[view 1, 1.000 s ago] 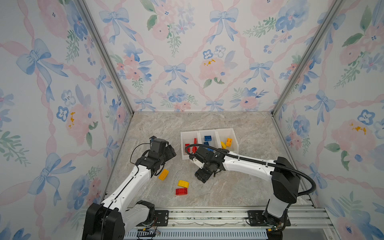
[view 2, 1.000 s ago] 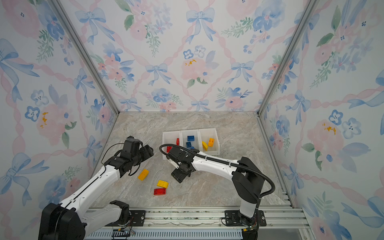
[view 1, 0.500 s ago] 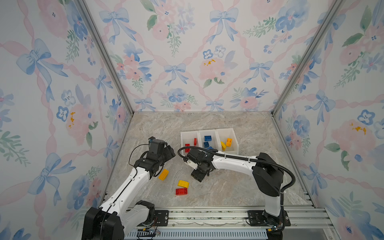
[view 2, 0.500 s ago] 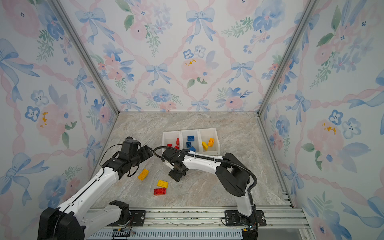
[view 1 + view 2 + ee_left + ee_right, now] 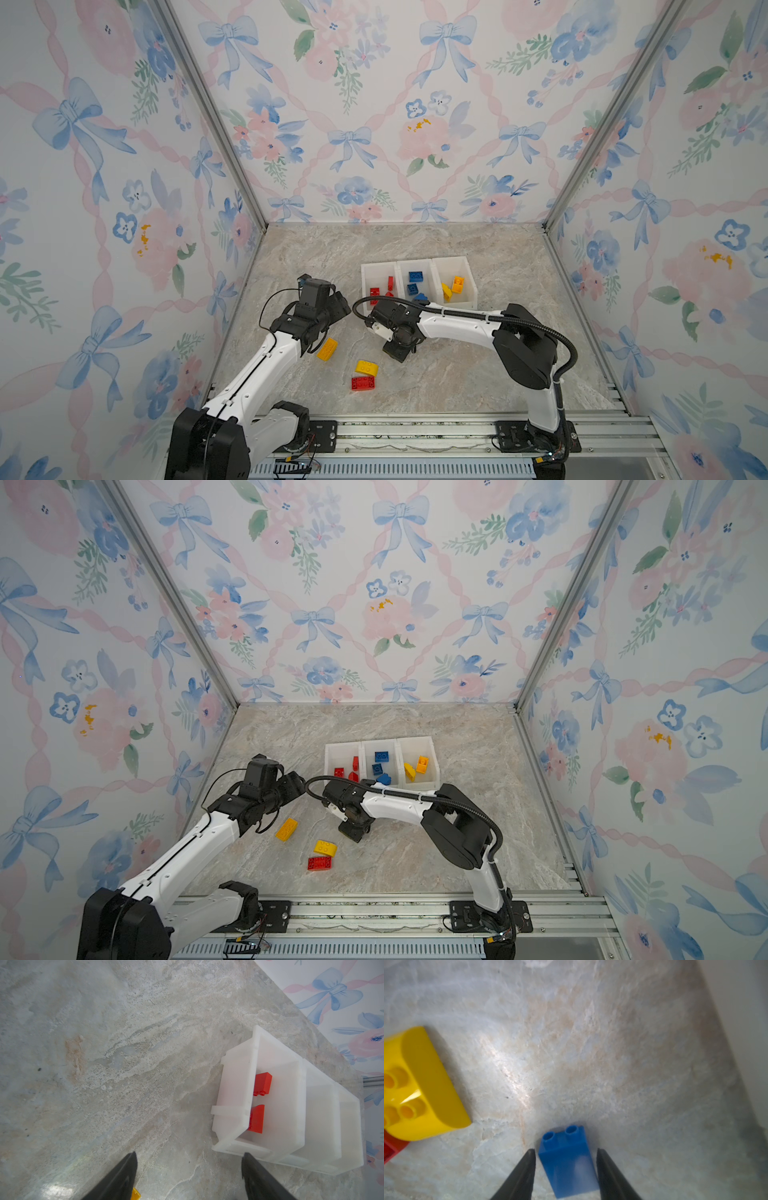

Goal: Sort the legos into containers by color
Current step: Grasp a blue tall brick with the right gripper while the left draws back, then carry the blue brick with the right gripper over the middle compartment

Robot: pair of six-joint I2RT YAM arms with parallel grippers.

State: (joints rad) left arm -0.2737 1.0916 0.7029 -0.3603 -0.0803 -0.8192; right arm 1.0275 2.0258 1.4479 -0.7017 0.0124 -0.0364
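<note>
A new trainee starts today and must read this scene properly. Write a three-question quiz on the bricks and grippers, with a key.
1. Multiple choice: which brick lies between the fingers of the right gripper? A red, B blue, C yellow.
2. True or false: the left gripper holds a brick.
3. Count the yellow bricks lying on the table outside the bins.
Key: 1 B, the blue brick. 2 False, its fingers stand open and empty. 3 Two.
</note>
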